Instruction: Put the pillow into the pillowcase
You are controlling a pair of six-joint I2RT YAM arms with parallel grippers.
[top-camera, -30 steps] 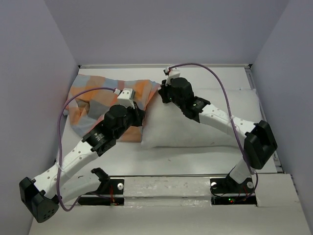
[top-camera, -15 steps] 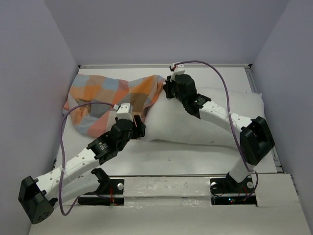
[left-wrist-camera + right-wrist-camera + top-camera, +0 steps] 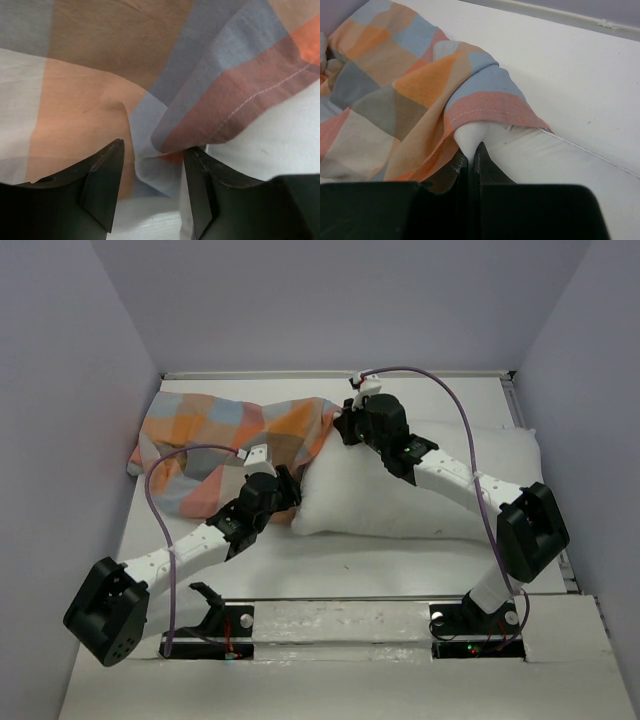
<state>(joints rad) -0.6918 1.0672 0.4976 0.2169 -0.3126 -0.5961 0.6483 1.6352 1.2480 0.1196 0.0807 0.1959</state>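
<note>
The checked pillowcase (image 3: 225,440) lies bunched at the back left. The white pillow (image 3: 420,490) stretches across the right side, its left corner under the case's hem. My right gripper (image 3: 345,427) is shut on that pillow corner (image 3: 475,132), and the pink hem (image 3: 492,107) drapes just over it. My left gripper (image 3: 284,492) stands open at the pillow's near left corner. In the left wrist view a fold of pillowcase (image 3: 165,125) hangs ahead of and between the fingers (image 3: 105,185), with white pillow (image 3: 280,140) to the right.
White table (image 3: 330,570) inside grey walls, with a raised rim (image 3: 330,374) along the back. Purple cables loop over both arms. The right arm lies across the pillow.
My left gripper has opened and let go of the pillowcase, then moved down to the near left corner of the pillow. The case still lies bunched at the back left. The right gripper stays shut.
</note>
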